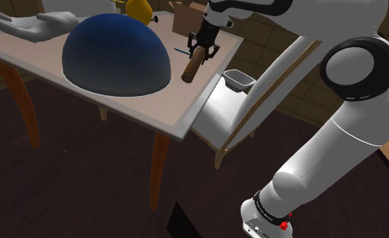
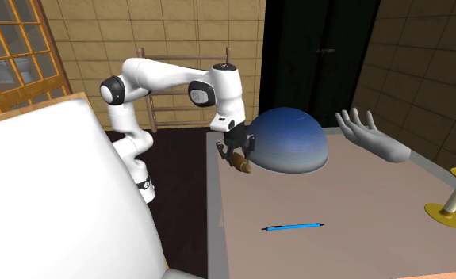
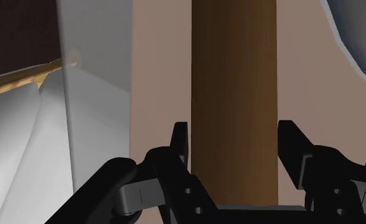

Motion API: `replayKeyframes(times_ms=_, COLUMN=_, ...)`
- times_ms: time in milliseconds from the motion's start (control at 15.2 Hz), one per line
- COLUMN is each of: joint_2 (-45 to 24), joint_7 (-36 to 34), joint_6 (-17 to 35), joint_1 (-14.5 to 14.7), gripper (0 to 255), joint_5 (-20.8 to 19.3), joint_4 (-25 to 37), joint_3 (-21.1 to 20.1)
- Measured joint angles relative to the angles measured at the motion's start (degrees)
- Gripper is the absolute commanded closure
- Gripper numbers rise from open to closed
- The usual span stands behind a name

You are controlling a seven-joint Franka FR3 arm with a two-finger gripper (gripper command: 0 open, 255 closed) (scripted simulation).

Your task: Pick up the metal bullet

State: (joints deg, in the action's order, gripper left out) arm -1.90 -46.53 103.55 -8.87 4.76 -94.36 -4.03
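I am clasping the bullet between my two black fingers, one pressing on each flank, so my jaws are standing narrow around it. It is drawing as a plain brown cylinder. In the shoulder view it is sitting at upper centre, slanting down and to the left out of my gripper, just in from the right edge of the table and just right of the big blue dome. My arm is rising from the lower right of that frame, bending at the upper right and reaching left along the top, with the hand pointing down. In the second exterior view I am arching in from the upper left, with the wrist dropping straight to the table's edge at centre. A blue pen is lying lower down.
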Motion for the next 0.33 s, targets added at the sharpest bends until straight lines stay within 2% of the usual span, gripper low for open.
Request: replayKeyframes(times_ms=330, joint_2=-0.4, joint_7=-0.3, joint_6=-3.6, joint_1=0.0, gripper=255, joint_5=-0.1, joint_4=3.9, joint_3=0.0)
